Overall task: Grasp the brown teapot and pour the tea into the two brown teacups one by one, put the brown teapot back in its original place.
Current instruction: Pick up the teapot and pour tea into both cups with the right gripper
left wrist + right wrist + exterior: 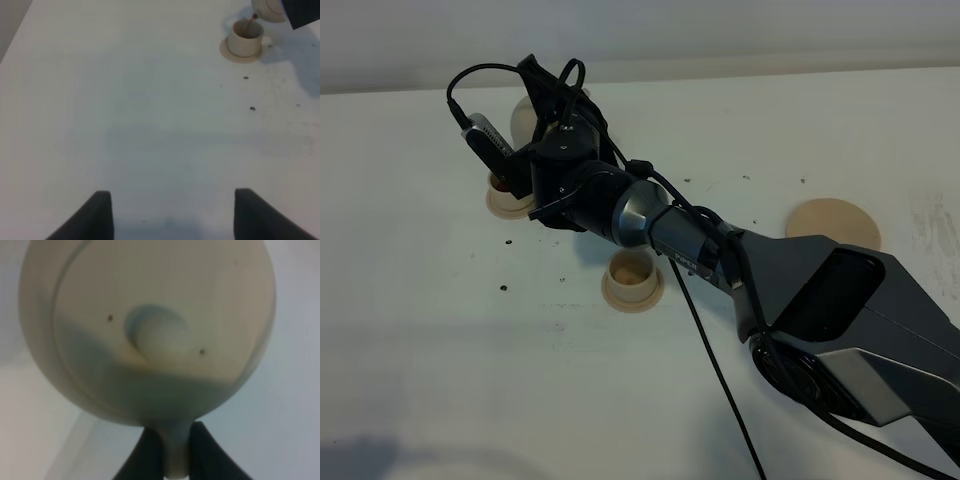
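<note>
My right gripper (552, 100) has reached across to the far left and is shut on the loop handle of the brown teapot (524, 118), which is tilted. In the right wrist view the teapot's lid and knob (160, 337) fill the frame, with the fingers (145, 455) clamped on the handle. A thin brown stream runs from the teapot (267, 7) into the far teacup (246, 37) on its saucer; that cup (505, 192) is half hidden by the wrist. The second teacup (632, 275) stands nearer, on its saucer. The wide saucer disc (833, 224), the original place, is bare. My left gripper (172, 220) is open and empty.
The white table (440, 330) carries small dark specks (504, 288) near the cups. The right arm's body and cable (720, 380) stretch across the middle and right of the table. The table's back edge meets a pale wall (720, 40).
</note>
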You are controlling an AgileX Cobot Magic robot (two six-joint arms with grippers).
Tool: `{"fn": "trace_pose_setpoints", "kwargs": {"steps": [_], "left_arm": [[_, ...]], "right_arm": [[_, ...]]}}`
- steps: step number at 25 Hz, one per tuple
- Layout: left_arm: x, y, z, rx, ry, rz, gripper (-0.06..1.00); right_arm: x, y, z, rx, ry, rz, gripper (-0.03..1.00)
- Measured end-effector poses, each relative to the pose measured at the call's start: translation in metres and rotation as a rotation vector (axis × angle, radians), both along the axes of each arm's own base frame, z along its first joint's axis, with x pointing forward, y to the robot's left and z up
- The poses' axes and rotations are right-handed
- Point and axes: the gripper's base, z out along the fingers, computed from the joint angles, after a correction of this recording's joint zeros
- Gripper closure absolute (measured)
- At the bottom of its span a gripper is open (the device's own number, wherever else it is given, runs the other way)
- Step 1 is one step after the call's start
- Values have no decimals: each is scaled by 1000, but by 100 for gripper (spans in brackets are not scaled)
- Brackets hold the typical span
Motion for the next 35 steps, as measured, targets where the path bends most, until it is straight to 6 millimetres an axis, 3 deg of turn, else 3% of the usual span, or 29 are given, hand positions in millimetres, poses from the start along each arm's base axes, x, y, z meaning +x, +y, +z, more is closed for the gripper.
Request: {"fn": "trace_pose_setpoints", "kwargs": {"steps": [35], "left_arm": [[0,0,0,0,0,0,42]], "right_arm": [[-4,2,0,-14,-4,-13,84]]}}
